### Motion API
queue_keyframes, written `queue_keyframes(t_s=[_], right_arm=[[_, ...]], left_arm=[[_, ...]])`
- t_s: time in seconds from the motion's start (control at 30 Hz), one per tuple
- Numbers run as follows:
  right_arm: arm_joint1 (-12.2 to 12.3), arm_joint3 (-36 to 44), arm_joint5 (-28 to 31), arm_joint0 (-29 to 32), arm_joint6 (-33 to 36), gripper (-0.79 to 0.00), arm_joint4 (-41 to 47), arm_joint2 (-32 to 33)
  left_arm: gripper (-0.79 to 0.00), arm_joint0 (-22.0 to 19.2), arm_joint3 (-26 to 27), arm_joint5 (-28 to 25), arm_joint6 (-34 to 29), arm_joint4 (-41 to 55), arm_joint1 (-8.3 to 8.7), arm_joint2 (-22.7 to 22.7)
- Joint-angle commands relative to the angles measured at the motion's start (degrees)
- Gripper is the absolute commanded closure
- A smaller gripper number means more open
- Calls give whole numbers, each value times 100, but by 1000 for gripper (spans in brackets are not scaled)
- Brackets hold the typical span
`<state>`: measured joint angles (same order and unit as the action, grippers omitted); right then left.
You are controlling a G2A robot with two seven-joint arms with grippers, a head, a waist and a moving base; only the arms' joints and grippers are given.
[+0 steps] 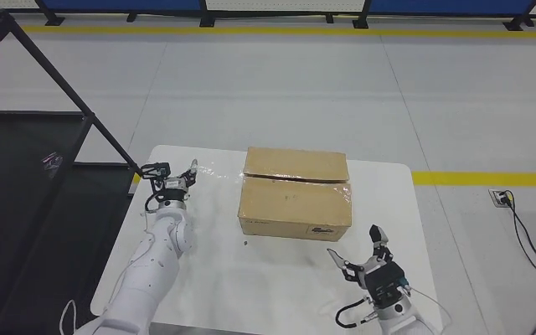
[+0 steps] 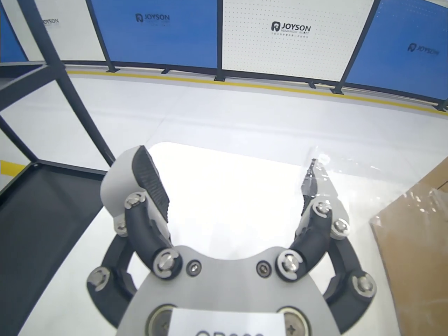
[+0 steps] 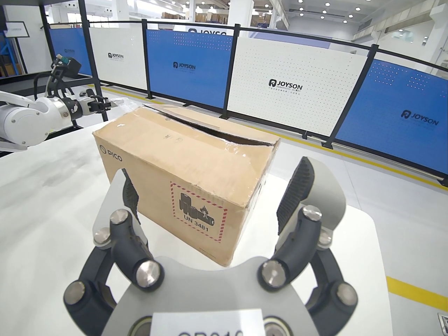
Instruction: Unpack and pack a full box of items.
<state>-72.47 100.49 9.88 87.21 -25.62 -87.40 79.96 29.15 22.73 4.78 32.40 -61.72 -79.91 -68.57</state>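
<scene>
From my console I see a white table (image 1: 268, 285) with rounded corners. A black metal rack (image 1: 50, 234) stands just beside the table's left edge, and its slanted post (image 1: 59, 79) rises from near the far left corner. To the table's right, a yellow floor line (image 1: 473, 177) runs outward, with a floor socket (image 1: 500, 198) and black cable (image 1: 523, 230) near it. Blue and white fence panels (image 3: 297, 82) stand well beyond the table's far edge.

Box (image 3: 182, 162): brown cardboard; side label (image 3: 197, 211) has a black pictogram within a red hatched border.
Bench (image 1: 218, 276): plain white.
Left end effector (image 2: 226, 155), right end effector (image 3: 215, 166): silver-grey plate, white finger shells, black ribbed pads (image 3: 294, 194).
Fence panels (image 3: 189, 68): alternating blue and white, dotted.
</scene>
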Motion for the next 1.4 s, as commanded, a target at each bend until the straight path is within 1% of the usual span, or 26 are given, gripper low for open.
queue_keyframes(t_s=[0.0,0.13,0.53,0.67,0.73,0.8,0.9,1.0,1.27,1.37], right_arm=[[-1,-2,26,-56,36,-785,-11,-24],[-1,-37,65,-138,64,-785,-4,-43],[-2,-116,147,-296,88,-785,-34,-135],[4,-148,165,-313,73,-785,-14,-109],[5,-150,166,-309,66,-785,-9,-106],[5,-165,147,-312,47,-785,20,-97],[5,-208,157,-355,44,-785,32,-105],[-3,-237,151,-418,55,-785,31,-169],[-10,-275,149,-514,96,-785,18,-239],[-9,-270,142,-516,101,-785,20,-244]], left_arm=[[-785,120,65,150,21,-5,50,-81],[-785,310,266,194,-10,-34,142,-212],[-785,342,304,187,-56,-20,144,-220],[-785,492,471,523,-237,-86,211,-340],[-785,549,501,628,-245,-129,238,-384],[-785,614,535,853,-189,-217,270,-436],[-785,659,565,1003,-253,-194,293,-515],[-785,654,534,1289,-407,-234,317,-587],[-785,604,258,1733,-769,-451,350,-631],[-785,580,187,1792,-855,-470,347,-636]])
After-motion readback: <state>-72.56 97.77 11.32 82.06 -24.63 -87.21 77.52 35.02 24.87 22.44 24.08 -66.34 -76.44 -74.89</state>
